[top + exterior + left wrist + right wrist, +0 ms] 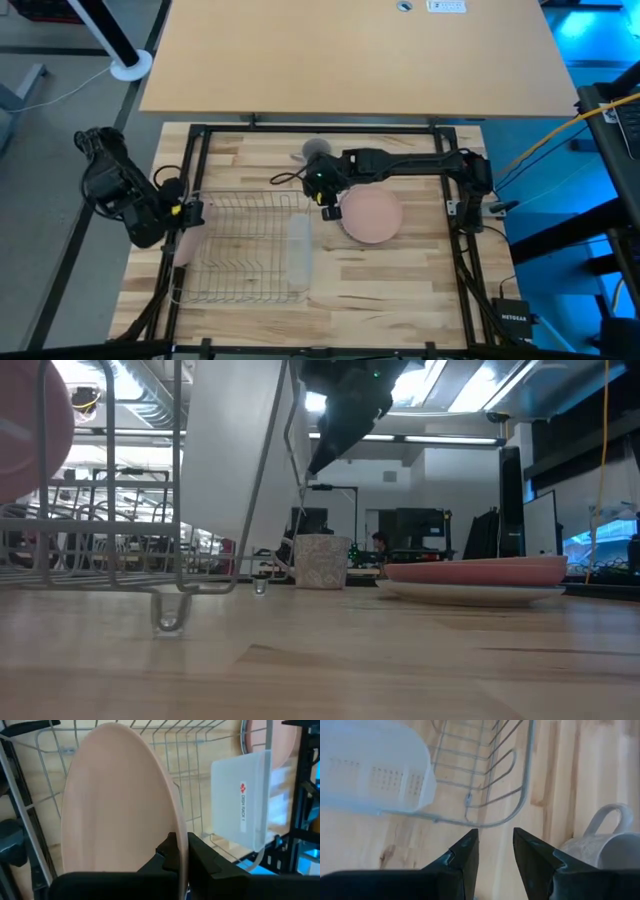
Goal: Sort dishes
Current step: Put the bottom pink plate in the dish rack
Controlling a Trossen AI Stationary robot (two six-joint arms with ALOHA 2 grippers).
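My left gripper (188,214) is shut on a salmon-pink plate (120,800), which stands on edge at the left end of the wire rack (245,245). The plate also shows in the low view (30,430). A second pink plate (372,216) lies flat on the table to the right of the rack. In the low view it (470,569) rests on a white-backed plate (470,592), whose face is hidden. My right gripper (495,845) is open and empty. It (326,205) hovers above the table between the rack's far right corner and the stacked plates. My left gripper pinches the pink plate's rim (176,837) between its two fingers, one finger on each face. The fingers come from the table's left side. The plate stands on edge inside the rack's left end. I cannot tell whether its lower edge rests on the wires.
A white utensil holder (298,245) hangs on the rack's right side. A pale mug (318,151) stands on the table behind the right gripper. A black frame (200,130) borders the wooden table. Bare wood lies in front of the stacked plates.
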